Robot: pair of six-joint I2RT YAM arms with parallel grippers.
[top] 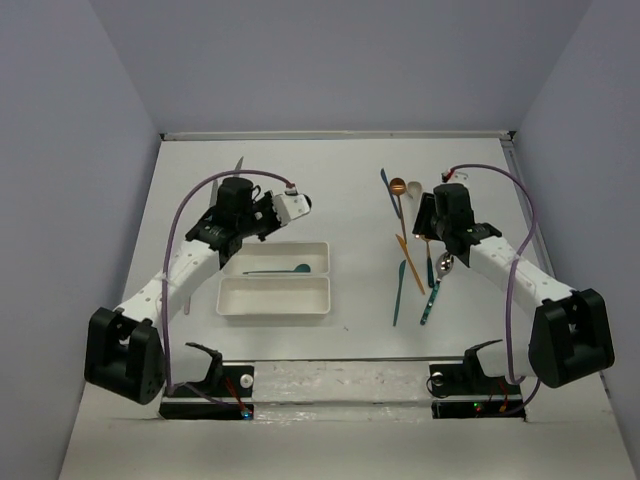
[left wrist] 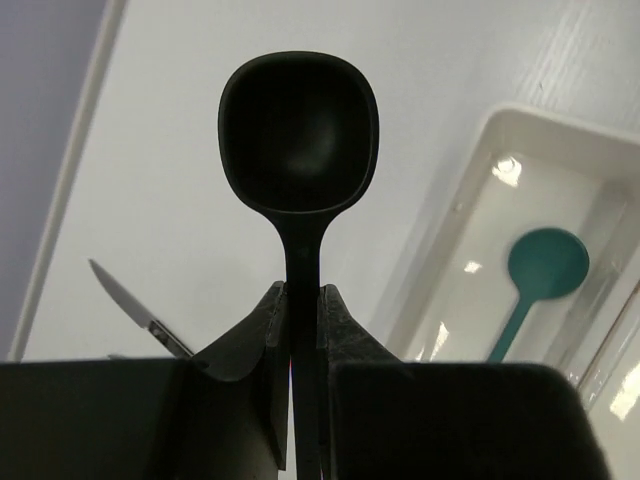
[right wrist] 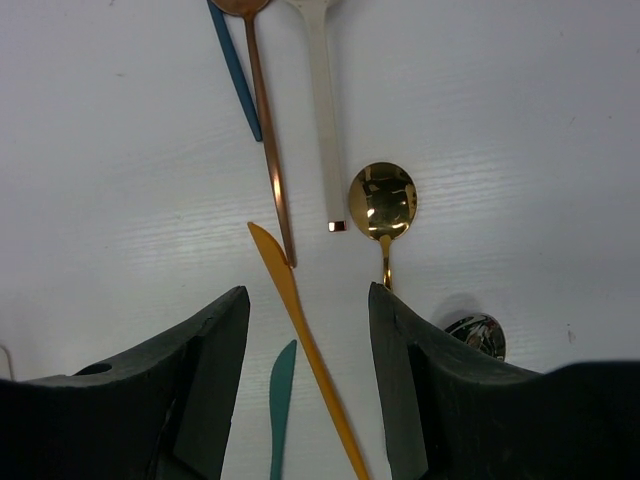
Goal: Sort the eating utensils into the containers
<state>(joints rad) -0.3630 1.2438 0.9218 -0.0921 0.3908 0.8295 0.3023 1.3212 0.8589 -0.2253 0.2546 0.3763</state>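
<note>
Left wrist view: left fingers [left wrist: 250, 345] pinch black spoon [left wrist: 298, 130].

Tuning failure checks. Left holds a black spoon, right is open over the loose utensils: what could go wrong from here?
1. The left gripper pinches the black spoon only by its thin handle; it may pivot or slip before reaching the tray.
2. The open right gripper hovers above the orange knife, with the copper spoon and teal knife close by; closing on it might catch two.
</note>
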